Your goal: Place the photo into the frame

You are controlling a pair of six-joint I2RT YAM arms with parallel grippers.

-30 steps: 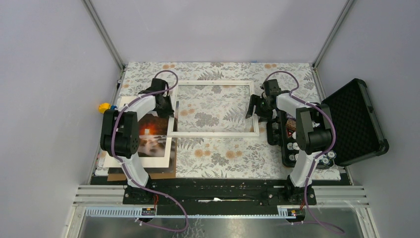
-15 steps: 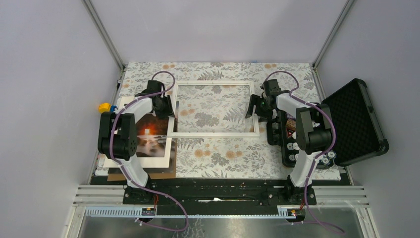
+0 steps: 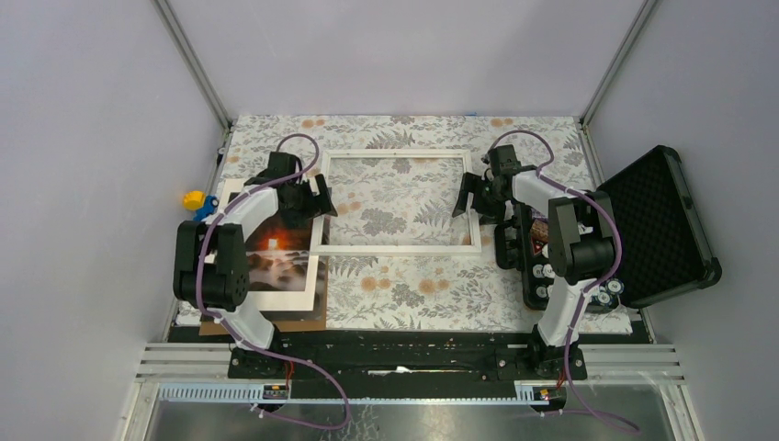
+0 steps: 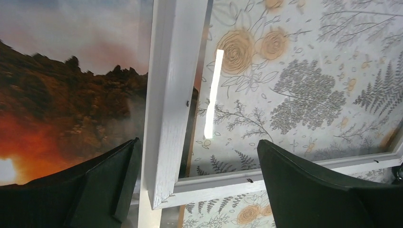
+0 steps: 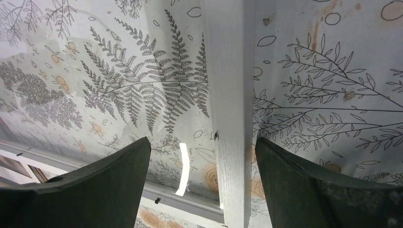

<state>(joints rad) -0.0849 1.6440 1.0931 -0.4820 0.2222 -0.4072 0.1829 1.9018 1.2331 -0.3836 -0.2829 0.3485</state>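
Top external: left gripper (image 3: pixel 315 202), right gripper (image 3: pixel 470 204) both wide astride the frame (image 3: pixel 395 248).
I judge the photo (image 3: pixel 276 255) beside it limp; pinch its edge.

Top view: bright, even overhead light, only soft shadows on the desk (image 3: pixel 413 294). Wrist views: sharp at mid-range, fingers (image 4: pixel 309 190) near the lens dark and soft. White strip glare on the frame (image 4: pixel 168 95) glazing, beside its rail, in both.
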